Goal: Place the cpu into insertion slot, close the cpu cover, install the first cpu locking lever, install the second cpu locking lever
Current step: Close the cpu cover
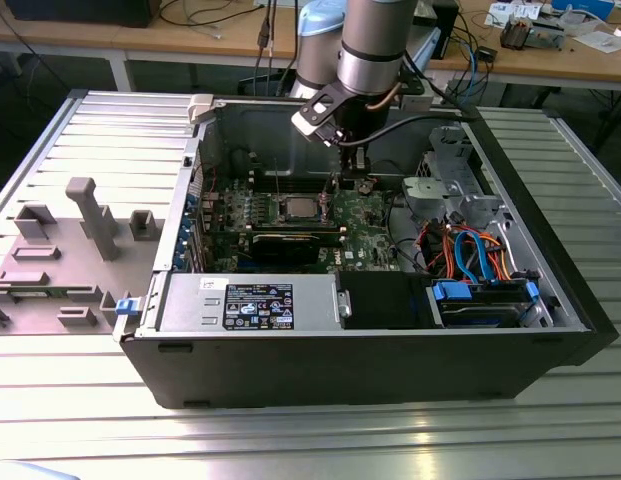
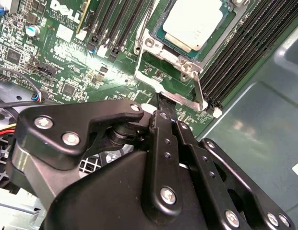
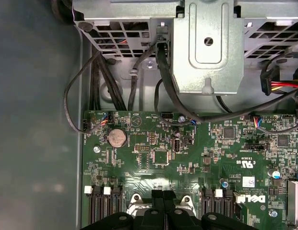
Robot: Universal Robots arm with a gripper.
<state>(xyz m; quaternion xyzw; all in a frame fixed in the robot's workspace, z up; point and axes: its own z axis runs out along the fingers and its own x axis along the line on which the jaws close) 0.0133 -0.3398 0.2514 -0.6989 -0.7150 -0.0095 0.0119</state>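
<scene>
Dull silver-grey square cpu (image 2: 193,23) sits in silver-rimmed square insertion slot (image 2: 160,61); black gripper (image 2: 160,98), jaws pinched together, hovers at its edge; latching steps look unfinished.

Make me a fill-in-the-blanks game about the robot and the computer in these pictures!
1. The silvery cpu cover stands open beside the square ____.
2. The motherboard is coloured ____.
3. The gripper is down inside the open computer ____, close to the cpu cover.

Missing words: cpu; green; case.
</scene>
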